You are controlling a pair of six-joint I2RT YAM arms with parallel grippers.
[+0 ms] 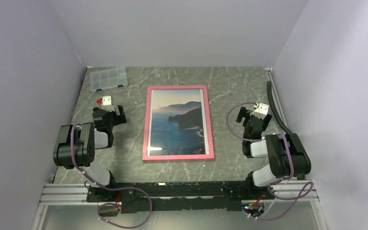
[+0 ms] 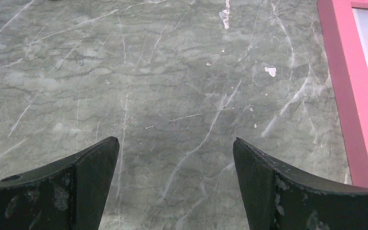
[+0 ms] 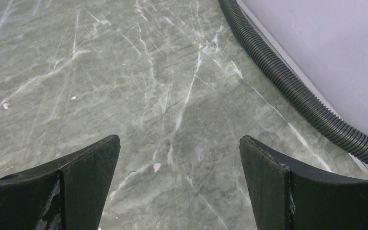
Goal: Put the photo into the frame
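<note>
Left end effector (image 1: 109,115): fingers spread wide, nothing held between them. Right end effector (image 1: 253,118): same condition, wide apart and empty. Both arms folded, elbows bent back near the bases, wrists nearly level, well apart.

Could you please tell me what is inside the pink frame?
The photo of sea and cliffs fills the frame, face up on the table. Anything beneath the photo is covered, so I cannot see it.
</note>
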